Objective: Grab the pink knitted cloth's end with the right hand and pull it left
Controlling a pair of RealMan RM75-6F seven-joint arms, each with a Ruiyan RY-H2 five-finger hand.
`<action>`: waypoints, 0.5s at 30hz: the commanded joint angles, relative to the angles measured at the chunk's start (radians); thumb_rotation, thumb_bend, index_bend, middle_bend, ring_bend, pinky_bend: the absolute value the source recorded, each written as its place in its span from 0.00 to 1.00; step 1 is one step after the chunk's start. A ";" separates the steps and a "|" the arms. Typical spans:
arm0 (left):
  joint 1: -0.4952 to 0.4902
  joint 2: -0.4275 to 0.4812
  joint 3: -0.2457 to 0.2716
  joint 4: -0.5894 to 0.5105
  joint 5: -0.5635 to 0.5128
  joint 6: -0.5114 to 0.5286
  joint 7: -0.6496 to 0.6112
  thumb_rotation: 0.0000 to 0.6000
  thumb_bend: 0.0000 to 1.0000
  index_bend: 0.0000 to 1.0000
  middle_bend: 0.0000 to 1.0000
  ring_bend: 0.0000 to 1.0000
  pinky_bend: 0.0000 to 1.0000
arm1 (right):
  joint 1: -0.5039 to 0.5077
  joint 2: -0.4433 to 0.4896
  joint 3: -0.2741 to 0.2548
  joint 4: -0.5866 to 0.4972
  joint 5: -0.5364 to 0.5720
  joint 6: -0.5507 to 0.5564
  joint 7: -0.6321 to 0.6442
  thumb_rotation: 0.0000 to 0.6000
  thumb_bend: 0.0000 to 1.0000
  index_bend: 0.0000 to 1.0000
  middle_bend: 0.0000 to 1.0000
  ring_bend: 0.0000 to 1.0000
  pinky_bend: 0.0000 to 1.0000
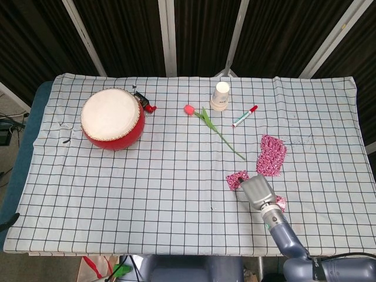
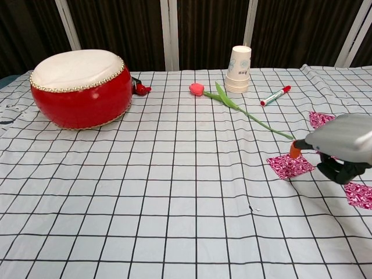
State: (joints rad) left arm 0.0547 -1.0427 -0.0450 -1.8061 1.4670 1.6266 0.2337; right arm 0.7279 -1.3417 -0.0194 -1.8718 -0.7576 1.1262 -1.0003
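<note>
Three separate flat pieces of pink knitted cloth (image 1: pixel 271 155) lie at the right of the checked tablecloth (image 1: pixel 147 176), the largest near the back. My right hand (image 1: pixel 257 191) is just above a small piece, which pokes out to the left of the fingers. In the chest view the same right hand (image 2: pixel 342 145) hovers low over the table, with the cloth (image 2: pixel 289 166) lying flat in front of it. Parts of the cloth are hidden under the hand. The left hand's tip shows at the left edge of the head view.
A red drum (image 1: pixel 112 118) stands at the back left with a small red-and-black object (image 1: pixel 145 105) beside it. A tulip (image 1: pixel 213 126), stacked paper cups (image 1: pixel 220 96) and a red marker (image 1: pixel 245 116) lie behind the cloth. The table's front edge is close to the hand.
</note>
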 commanded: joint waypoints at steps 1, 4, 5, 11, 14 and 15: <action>0.000 -0.001 0.001 -0.001 0.002 -0.001 0.002 1.00 0.25 0.12 0.00 0.00 0.02 | -0.012 0.048 0.001 -0.035 -0.018 0.027 0.029 1.00 0.69 0.23 0.81 0.75 0.55; 0.000 -0.002 0.001 -0.003 0.003 0.001 0.005 1.00 0.25 0.12 0.00 0.00 0.02 | -0.061 0.118 -0.024 -0.107 -0.069 0.080 0.084 1.00 0.69 0.23 0.79 0.74 0.54; 0.000 -0.003 0.002 -0.002 0.003 0.000 0.005 1.00 0.25 0.12 0.00 0.00 0.02 | -0.083 0.146 -0.038 -0.138 -0.092 0.091 0.118 1.00 0.69 0.22 0.76 0.72 0.53; -0.004 -0.003 0.013 -0.005 0.018 -0.013 0.012 1.00 0.25 0.12 0.00 0.00 0.02 | -0.278 0.279 -0.133 -0.200 -0.357 0.179 0.479 1.00 0.68 0.06 0.31 0.37 0.27; -0.005 -0.002 0.020 -0.007 0.029 -0.016 0.013 1.00 0.25 0.12 0.00 0.00 0.02 | -0.393 0.301 -0.203 -0.103 -0.571 0.255 0.716 1.00 0.61 0.01 0.14 0.22 0.18; -0.005 -0.002 0.021 -0.007 0.030 -0.017 0.013 1.00 0.25 0.12 0.00 0.00 0.02 | -0.423 0.298 -0.214 -0.060 -0.620 0.288 0.772 1.00 0.56 0.00 0.11 0.18 0.15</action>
State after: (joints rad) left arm 0.0501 -1.0445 -0.0242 -1.8130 1.4965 1.6103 0.2468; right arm 0.4828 -1.1079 -0.1349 -2.0230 -1.1070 1.2873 -0.5260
